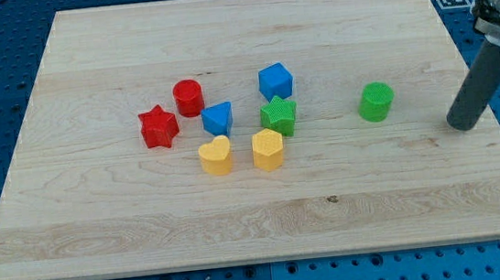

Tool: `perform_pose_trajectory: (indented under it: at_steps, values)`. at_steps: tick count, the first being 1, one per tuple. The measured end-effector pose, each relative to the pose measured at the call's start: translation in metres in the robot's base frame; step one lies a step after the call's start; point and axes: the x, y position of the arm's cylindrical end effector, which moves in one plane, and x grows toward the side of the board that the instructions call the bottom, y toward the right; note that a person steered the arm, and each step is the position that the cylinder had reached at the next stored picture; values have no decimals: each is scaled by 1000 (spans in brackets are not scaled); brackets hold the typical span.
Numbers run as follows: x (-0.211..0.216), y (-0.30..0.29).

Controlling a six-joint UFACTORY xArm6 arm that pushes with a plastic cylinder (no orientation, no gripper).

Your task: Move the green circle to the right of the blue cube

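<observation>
The green circle (pixel 376 101), seemingly a light, rigid plastic puck that should slide easily on the counter (pixel 240 224), sits left of the tip (pixel 461 125), right of the blue cube (pixel 276 80); with no gripper, it takes a side push.

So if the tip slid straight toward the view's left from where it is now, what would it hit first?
Probably the green circle. My tip sits to its right and a little lower in the view, so it may only clip the circle's lower edge; depth is unclear.
</observation>
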Motion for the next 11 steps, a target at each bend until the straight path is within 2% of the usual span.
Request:
perform_pose_trajectory:
  at_steps: [3,6,8,11]
  values:
    - [6,-74]
    - [-31,-90]
    - [-39,-106]
    - [-89,-102]
